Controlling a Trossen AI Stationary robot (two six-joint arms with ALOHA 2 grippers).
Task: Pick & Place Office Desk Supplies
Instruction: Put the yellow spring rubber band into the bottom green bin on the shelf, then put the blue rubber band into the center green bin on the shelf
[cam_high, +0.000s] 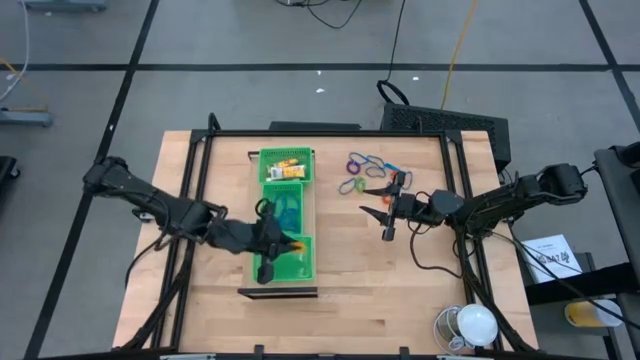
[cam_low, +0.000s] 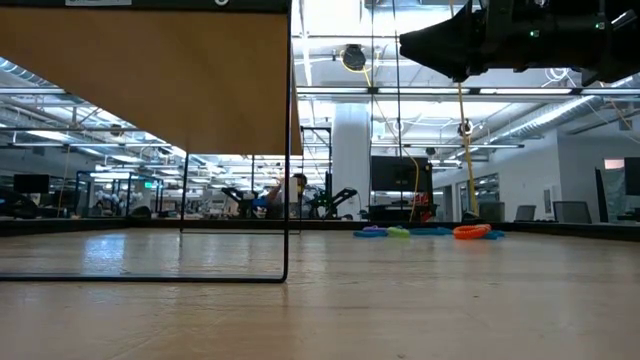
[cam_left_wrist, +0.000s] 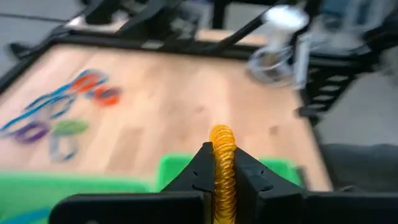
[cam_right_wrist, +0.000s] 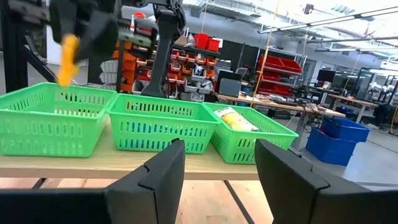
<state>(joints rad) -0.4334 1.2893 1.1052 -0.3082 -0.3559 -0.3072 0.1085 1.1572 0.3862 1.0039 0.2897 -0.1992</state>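
Progress is partial, as you can judge from the bench (cam_high: 400, 290): the long green tray (cam_high: 300, 270) already holds yellow pieces (cam_high: 285, 163) in its far compartment and blue items (cam_high: 288, 210) in the middle one, while a group of loops (cam_high: 366, 170) in purple, blue, green and orange-red is not yet sorted and lies on the wood near the far edge, beside the tray. Your left gripper (cam_left_wrist: 222, 163) hangs over the near compartment of the tray with its fingers clenched on a yellow-orange coil (cam_left_wrist: 222, 167), so this item looks ready to be dropped there. The coil appears as a small tight spiral, standing upright between the two dark fingers and reaching a little above their tips. Your right gripper (cam_high: 388, 206) hovers above the bench just beside the loose loops, with its fingers released wide and nothing between them; from its wrist view you look across to the tray's three green mesh compartments. In the low view the loops lie flat on the bench, thin and bright, touching one another in a little heap. I judge that this heap is most of what remains for you.
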